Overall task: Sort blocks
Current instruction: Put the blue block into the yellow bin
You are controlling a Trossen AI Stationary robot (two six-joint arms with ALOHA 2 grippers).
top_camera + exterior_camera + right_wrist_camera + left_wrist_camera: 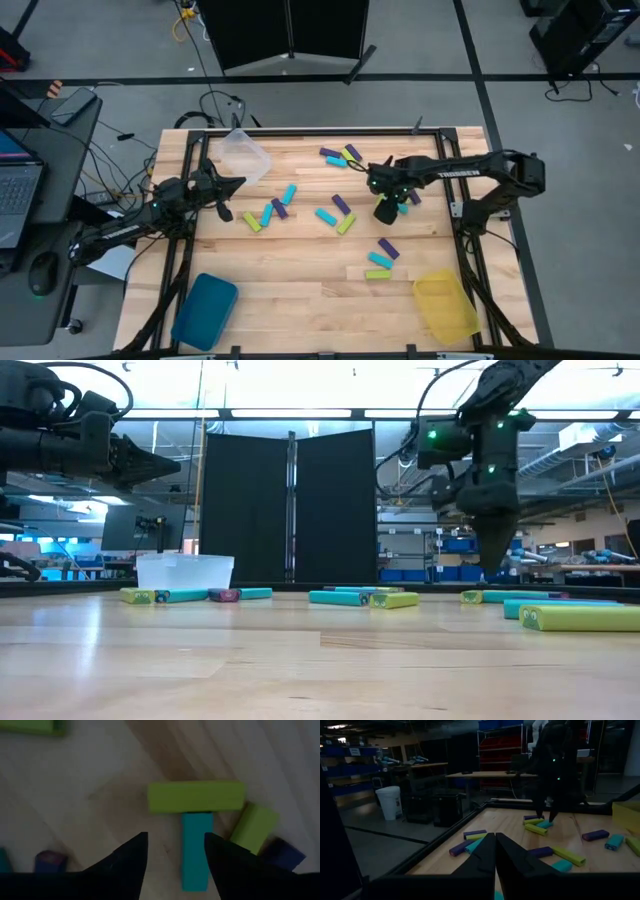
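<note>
Small cyan, purple and yellow-green blocks lie flat and scattered over the wooden table (300, 270). My right gripper (176, 836) points down, open, above a cluster at the table's right. A cyan block (196, 850) lies below the gap between its fingers, with one end against a yellow-green block (196, 796) lying crosswise. Another yellow-green block (254, 827) and a purple one (282, 852) lie beside them. In the low view the right gripper (497, 575) hangs clear of the tabletop. My left gripper (228, 190) waits shut and level over the table's left side.
A clear tray (245, 155) stands at the far left, a teal tray (205, 310) at the near left and a yellow tray (445, 305) at the near right. More blocks lie in groups at the far middle (340, 155), left of centre (265, 215) and near right (380, 260).
</note>
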